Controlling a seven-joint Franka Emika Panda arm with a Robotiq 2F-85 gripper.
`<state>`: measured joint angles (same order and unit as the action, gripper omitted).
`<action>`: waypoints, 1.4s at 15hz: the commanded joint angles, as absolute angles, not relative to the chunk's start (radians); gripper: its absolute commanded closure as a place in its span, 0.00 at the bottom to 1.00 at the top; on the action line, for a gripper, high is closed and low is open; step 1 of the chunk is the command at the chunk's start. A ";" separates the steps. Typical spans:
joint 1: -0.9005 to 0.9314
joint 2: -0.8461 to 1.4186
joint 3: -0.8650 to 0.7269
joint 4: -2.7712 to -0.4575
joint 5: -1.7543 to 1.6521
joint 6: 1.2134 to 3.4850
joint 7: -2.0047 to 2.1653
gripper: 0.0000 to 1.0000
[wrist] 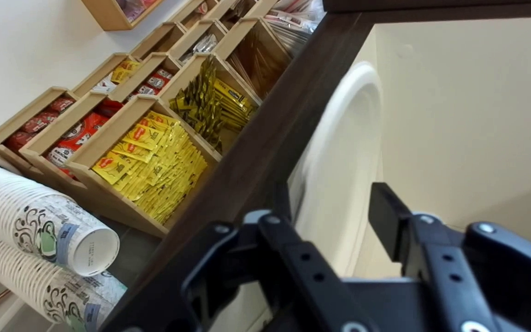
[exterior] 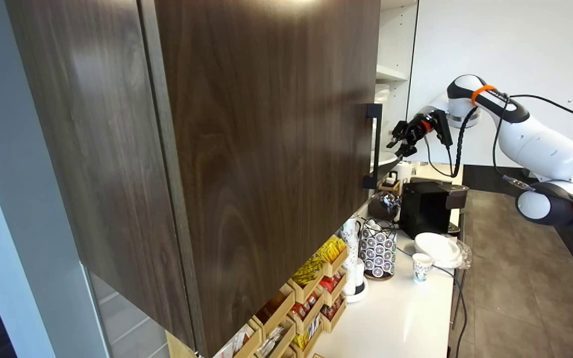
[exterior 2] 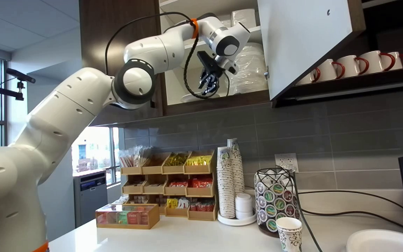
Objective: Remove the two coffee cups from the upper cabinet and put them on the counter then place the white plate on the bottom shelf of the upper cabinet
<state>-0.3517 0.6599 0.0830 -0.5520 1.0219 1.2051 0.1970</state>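
- In an exterior view, right of the middle: the white plate (exterior: 389, 157) looks low in the cupboard (exterior: 396, 44).
- In an exterior view, lower right: two stacked cups (exterior 2: 290, 235) on the surface (exterior 2: 180, 239), likely done.
- In the wrist view: the tool (wrist: 332, 207) has fingers apart, plate between; maybe only backing out is left.

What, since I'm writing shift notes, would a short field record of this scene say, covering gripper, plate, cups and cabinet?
Gripper: open, jaws on either side of the white plate; whether they touch it is unclear
Plate position: low inside the upper cabinet
Coffee cups: apparently two, nested, upright on the counter near the pod holder
Cabinet door: standing open
Also inside: plastic-wrapped white stack
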 commanded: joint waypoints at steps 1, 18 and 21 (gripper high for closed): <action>-0.345 0.688 0.082 -0.476 0.994 1.202 0.216 0.19; -0.361 0.506 0.070 -0.443 0.623 1.265 -0.107 0.00; -0.381 0.484 0.080 -0.442 0.592 1.293 -0.183 0.00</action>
<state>-0.3635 0.5029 0.0720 -0.4420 0.6377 1.2704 -0.1126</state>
